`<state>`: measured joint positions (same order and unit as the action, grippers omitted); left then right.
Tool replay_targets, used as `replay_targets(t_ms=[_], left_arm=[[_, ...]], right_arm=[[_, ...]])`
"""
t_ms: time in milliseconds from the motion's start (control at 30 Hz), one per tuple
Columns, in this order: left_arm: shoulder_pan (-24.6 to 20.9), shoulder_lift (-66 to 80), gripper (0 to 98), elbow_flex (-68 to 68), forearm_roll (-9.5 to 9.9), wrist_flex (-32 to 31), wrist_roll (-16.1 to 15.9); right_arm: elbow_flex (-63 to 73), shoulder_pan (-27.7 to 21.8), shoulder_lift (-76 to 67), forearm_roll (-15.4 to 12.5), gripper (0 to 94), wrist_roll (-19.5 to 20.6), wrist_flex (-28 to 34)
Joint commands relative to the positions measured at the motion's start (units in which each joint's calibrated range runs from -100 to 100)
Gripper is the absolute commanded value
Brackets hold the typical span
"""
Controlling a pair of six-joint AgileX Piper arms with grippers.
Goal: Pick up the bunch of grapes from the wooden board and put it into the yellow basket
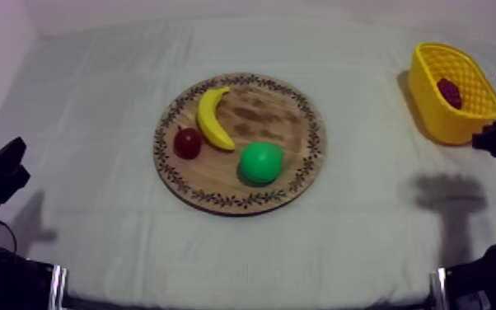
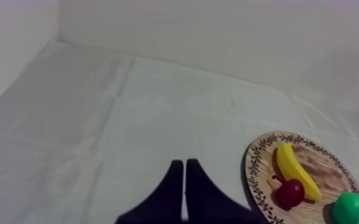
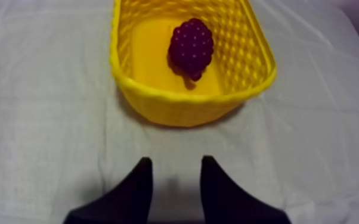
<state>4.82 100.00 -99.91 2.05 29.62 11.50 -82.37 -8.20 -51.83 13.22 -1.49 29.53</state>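
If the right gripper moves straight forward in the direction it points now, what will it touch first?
Probably the near wall of the yellow basket, straight ahead of the open right gripper; the bunch of grapes lies inside, beyond it. Its height is unclear.

inventory, counted per kind:

- table (image 1: 95,124): 1, under a grey-white cloth.
- wooden board (image 1: 259,111): 1, round with a patterned rim, at the table centre.
- yellow basket (image 1: 432,115): 1, at 2 o'clock from the board.
- banana (image 1: 212,118): 1, on the board at 10 o'clock.
- small red fruit (image 1: 188,143): 1, on the board at 9 o'clock.
- green round fruit (image 1: 260,162): 1, on the board at 5 o'clock.
- bunch of grapes (image 1: 449,92): 1, inside the basket.
- toy fruit: 4 pieces, 3 on the board and 1 in the basket.
- hands: 2, namely 1 left hand (image 2: 185,161) and 1 right hand (image 3: 176,159).
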Motion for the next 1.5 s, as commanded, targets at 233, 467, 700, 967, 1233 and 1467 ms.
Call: replay_targets(t_ms=[233,467,700,967,1233,1467], left_arm=[[0.0,0.0,0.1,0.0,0.02,0.0,0.0],[0.0,0.0,0.1,0.0,0.02,0.0,0.0],[0.0,0.0,0.1,0.0,0.02,0.0,0.0],[0.0,0.0,0.1,0.0,0.02,0.0,0.0],[0.0,0.0,0.1,0.0,0.02,0.0,0.0],[0.0,0.0,0.1,0.0,0.02,0.0,0.0]], right_arm=[[-10.8,1.7,-15.8,-0.6,19.0,0.7,-0.6],[-15.5,3.3,-27.7,-2.2,9.3,-0.2,1.9],[-17.2,3.8,-36.7,-6.6,1.7,-3.3,3.9],[-17.5,4.8,-42.9,-11.2,0.7,-5.3,6.3],[-17.5,5.0,-43.8,-11.8,1.2,-6.8,7.1],[-17.5,5.1,-43.8,-11.9,0.5,-7.8,7.2]])
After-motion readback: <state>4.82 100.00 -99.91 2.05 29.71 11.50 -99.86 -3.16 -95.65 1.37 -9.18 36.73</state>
